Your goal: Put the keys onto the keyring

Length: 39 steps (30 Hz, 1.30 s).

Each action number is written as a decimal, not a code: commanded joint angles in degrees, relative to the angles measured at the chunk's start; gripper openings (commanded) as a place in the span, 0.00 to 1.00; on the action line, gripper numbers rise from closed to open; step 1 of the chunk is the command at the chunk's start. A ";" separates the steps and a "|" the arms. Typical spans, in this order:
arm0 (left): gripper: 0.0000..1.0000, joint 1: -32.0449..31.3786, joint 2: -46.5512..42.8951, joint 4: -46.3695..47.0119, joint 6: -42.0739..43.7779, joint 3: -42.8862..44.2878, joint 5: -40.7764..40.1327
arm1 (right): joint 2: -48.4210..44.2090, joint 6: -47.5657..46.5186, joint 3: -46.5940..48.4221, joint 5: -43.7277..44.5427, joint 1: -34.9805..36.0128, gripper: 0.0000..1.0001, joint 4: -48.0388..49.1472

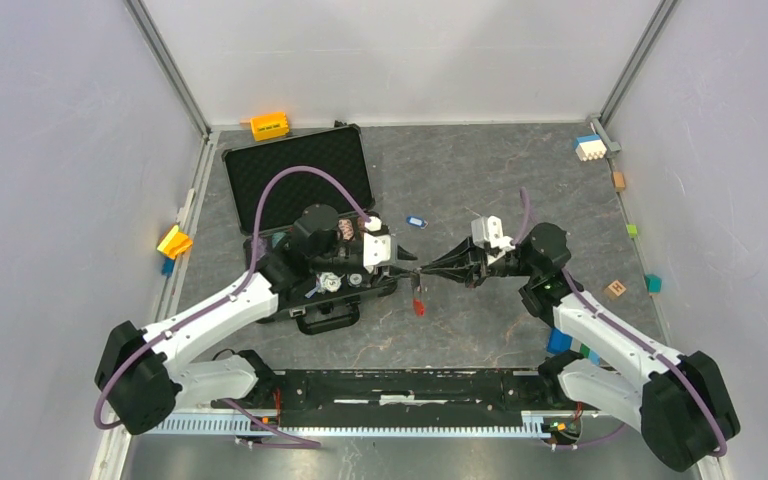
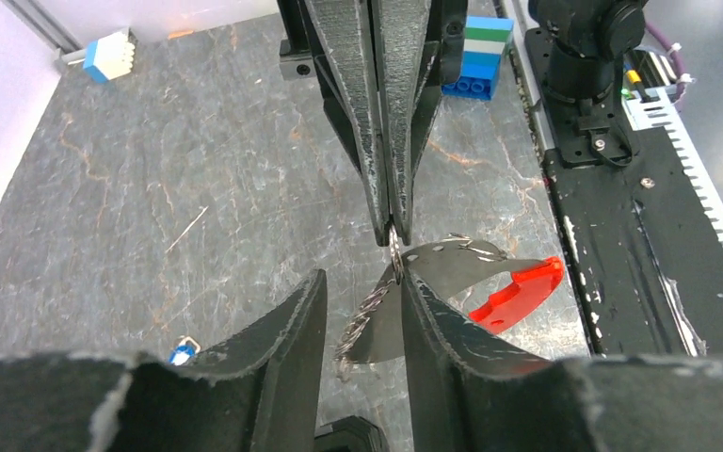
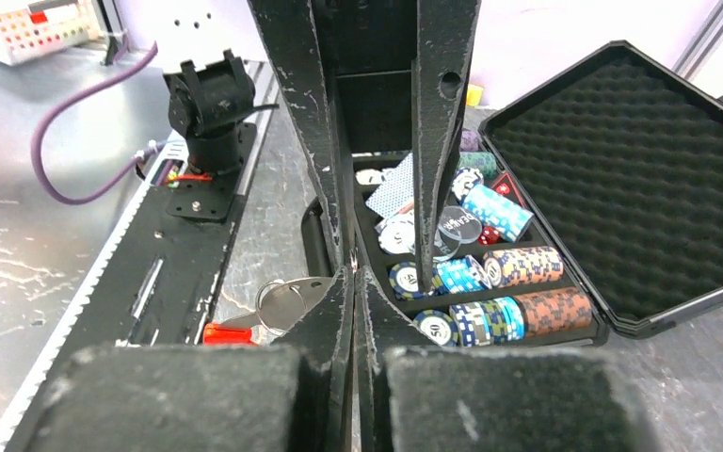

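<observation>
The keyring [image 1: 418, 288] hangs in the air between my two grippers, with its red strip [image 1: 419, 307] at the bottom. My right gripper [image 1: 428, 270] is shut on the keyring's metal ring [image 2: 396, 262], with its tips [image 2: 393, 231] meeting on it. A flat metal blade, a twisted chain [image 2: 362, 320] and the red strip [image 2: 518, 292] hang below. My left gripper [image 2: 362, 282] is open, its fingers either side of the chain, and the ring touches its right finger [image 2: 442, 325]. A blue key [image 1: 416, 222] tag lies on the table, and also shows in the left wrist view [image 2: 182, 352]. The right wrist view shows the ring [image 3: 282, 301].
An open black case [image 1: 305, 180] with poker chips [image 3: 490, 273] lies under and behind my left arm. Loose blocks lie round the table's edges: orange [image 1: 269, 126], yellow [image 1: 174, 241], white and blue [image 1: 589, 147], a wooden cube [image 1: 615, 289], and a blue-green stack [image 2: 478, 56].
</observation>
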 commanded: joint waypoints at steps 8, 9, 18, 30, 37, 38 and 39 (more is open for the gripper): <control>0.07 0.33 1.81 8.24 -3.79 -0.78 5.16 | 1.79 16.71 -3.52 -1.17 -0.57 0.00 24.93; 0.03 0.37 1.75 7.96 -3.81 -0.62 5.16 | 1.80 15.67 -3.69 -1.02 -0.59 0.00 23.93; 0.02 0.37 0.83 -3.64 1.08 3.61 3.23 | 0.27 -4.30 -0.55 2.66 -0.68 0.01 -1.39; 0.13 0.33 3.53 -0.25 -0.81 4.84 4.62 | 1.07 -1.19 -1.24 1.61 -0.68 0.00 2.55; 0.19 0.33 3.41 0.76 -1.28 4.33 4.28 | 0.99 0.25 -1.50 1.32 -0.70 0.00 3.07; 0.16 0.33 3.31 0.85 -1.29 4.32 4.41 | 1.05 0.35 -1.51 1.24 -0.73 0.00 3.07; 0.12 0.33 3.28 0.85 -1.33 4.40 4.50 | 1.15 0.45 -1.59 1.24 -0.72 0.00 3.18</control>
